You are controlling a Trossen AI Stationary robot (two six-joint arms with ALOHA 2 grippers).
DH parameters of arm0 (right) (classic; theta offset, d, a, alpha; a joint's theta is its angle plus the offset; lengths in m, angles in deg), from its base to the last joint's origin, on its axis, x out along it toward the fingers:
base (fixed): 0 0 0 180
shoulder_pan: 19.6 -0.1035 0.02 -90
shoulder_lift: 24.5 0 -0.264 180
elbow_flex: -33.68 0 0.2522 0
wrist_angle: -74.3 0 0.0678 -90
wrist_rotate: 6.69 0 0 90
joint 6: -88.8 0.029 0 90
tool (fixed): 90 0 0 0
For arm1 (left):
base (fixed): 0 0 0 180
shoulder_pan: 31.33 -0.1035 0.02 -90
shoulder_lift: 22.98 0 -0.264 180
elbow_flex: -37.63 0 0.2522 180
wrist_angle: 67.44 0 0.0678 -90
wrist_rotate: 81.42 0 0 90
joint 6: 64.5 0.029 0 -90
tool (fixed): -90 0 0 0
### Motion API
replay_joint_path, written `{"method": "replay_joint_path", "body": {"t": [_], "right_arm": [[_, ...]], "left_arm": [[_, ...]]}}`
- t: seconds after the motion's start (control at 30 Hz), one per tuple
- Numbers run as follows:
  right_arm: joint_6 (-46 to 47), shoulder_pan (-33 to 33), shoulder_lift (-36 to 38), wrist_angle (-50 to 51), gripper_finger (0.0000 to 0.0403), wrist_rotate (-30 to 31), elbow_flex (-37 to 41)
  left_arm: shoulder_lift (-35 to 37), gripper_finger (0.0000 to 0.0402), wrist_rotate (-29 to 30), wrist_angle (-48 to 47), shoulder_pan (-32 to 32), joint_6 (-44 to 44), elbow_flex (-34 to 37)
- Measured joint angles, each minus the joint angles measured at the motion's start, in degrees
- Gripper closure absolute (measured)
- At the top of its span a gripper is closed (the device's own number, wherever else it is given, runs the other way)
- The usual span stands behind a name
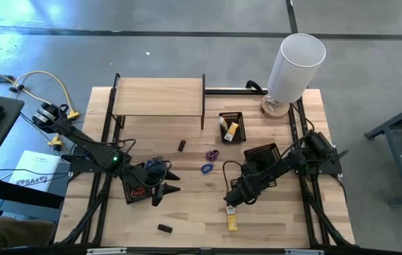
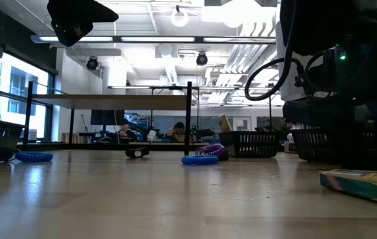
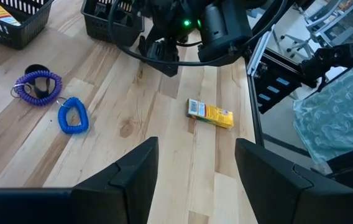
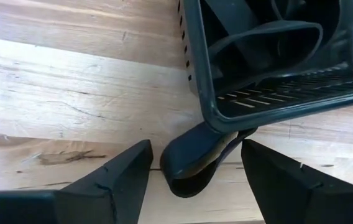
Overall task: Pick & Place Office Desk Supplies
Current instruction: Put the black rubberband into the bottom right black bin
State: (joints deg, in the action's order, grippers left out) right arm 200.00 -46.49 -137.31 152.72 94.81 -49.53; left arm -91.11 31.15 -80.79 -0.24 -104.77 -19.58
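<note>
While hovering low just above the dark strap-like object at the black basket's edge, right claw [image 1: 231, 202] wide open, empty. Approach step, probably; next: close on the dark object. Left claw [image 1: 164, 190] open, empty, waiting beside.

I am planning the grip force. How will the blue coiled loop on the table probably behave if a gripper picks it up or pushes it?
The blue coiled loop is a thin spiral cord, so it probably flexes and stretches instead of staying stiff. It looks light and lies flat on the wooden table, so a push would likely slide it, not roll it. Its open ring might slip off a finger.
</note>
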Motion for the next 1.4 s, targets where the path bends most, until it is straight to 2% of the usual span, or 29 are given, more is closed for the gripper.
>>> {"method": "replay_joint_path", "body": {"t": [0.17, 0.5, 0.7, 1.03, 1.4], "right_arm": [[0.0, 0.02, -0.04, -0.16, 0.0199, 0.03, 0.02], [-0.49, -0.11, -0.11, -1.15, 0.0329, 0.81, 0.05], [-3.18, -0.09, -0.13, -1.26, 0.0392, 0.68, 0.12], [-4.74, -1.64, 0.54, -0.25, 0.0398, -0.41, 0.05], [-5.69, -7.99, 9.39, 8.69, 0.0398, -3.04, -6.17]], "left_arm": [[0.0, 0.0195, 0.02, 0.01, -0.02, 0.0, 0.0], [0.0, 0.0195, 0.04, 0.01, -0.02, -0.09, 0.0], [0.0, 0.0195, 0.04, 0.01, -0.02, -0.13, 0.0], [0.0, 0.0195, 0.09, 0.05, -0.03, -0.57, 0.0], [0.04, 0.0195, 0.15, 0.7, -1.35, -1.6, 0.0]]}}
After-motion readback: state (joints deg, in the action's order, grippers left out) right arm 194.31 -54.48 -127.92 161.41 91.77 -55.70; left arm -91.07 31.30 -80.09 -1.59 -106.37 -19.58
